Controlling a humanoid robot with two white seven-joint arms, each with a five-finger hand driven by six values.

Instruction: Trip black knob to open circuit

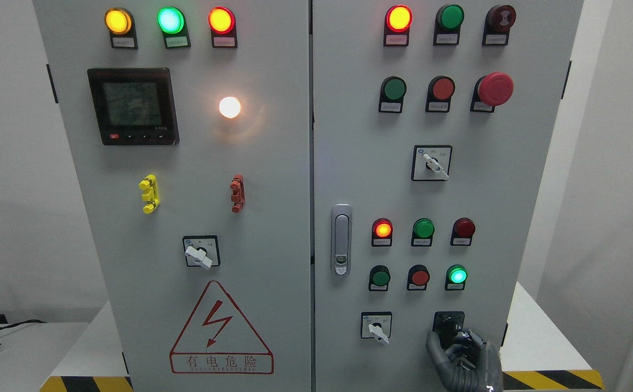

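White walls stood behind the big grey cabinet [273, 179]. Low on its right door, the right hand [461, 354] had its dark fingers [435, 348] curled around the black knob [448, 325], which peeked out just above them. A good turn needed a firm, steady twist, I thought.

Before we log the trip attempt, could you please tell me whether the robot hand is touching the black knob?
Touching. The head view shows the right robot hand with its fingers wrapped over the black knob, no gap visible.

Knob [448, 325] right of selector switch [376, 326], below lamps [419, 276].
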